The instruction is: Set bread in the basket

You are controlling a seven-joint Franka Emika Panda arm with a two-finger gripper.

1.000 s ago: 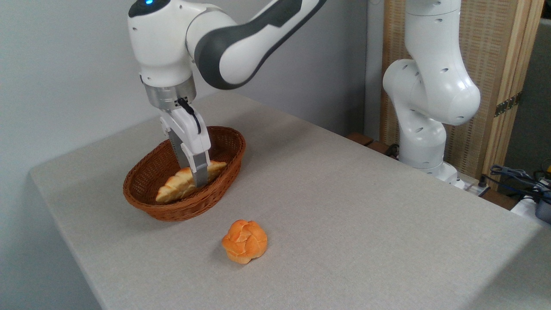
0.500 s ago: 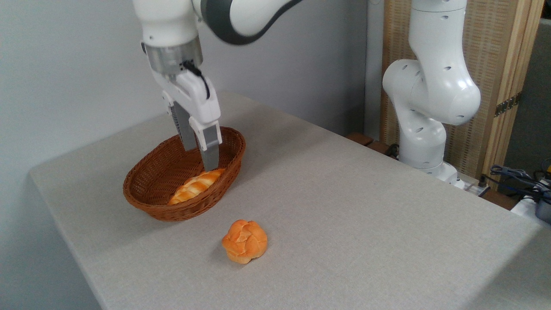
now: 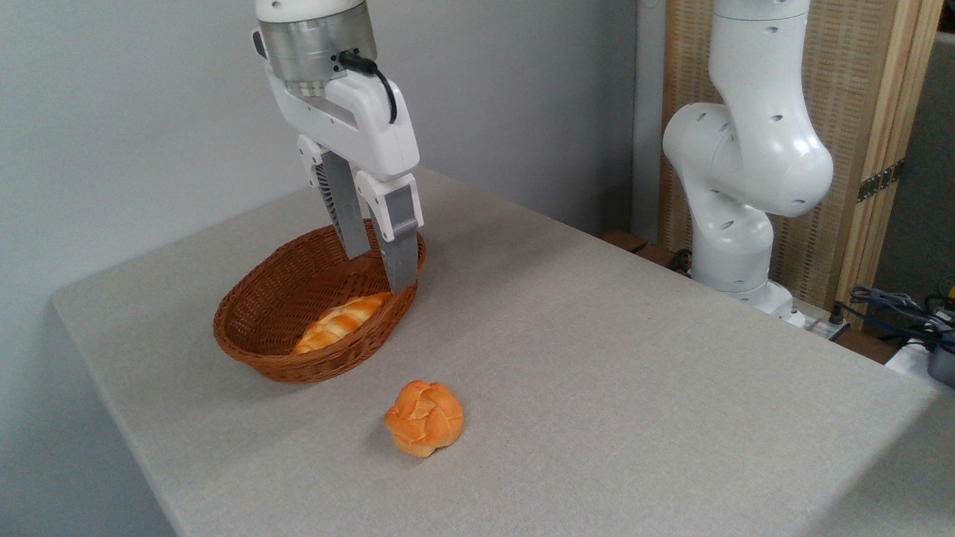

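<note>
Bread [image 3: 339, 323] lies inside the basket [image 3: 257, 356] near the desk's [image 3: 597, 358] left edge — the hand [image 3: 380, 273] hangs above, fingers wide open, holding nothing.

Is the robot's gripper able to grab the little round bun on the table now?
Probably yes. The bun sits alone on the bare table, with nothing over or around it. The gripper hangs open and empty above the basket close by, so its way down looks free.

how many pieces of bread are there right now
2. The braided loaf lies inside the wicker basket; the round knotted bun sits on the table in front of it.
</note>
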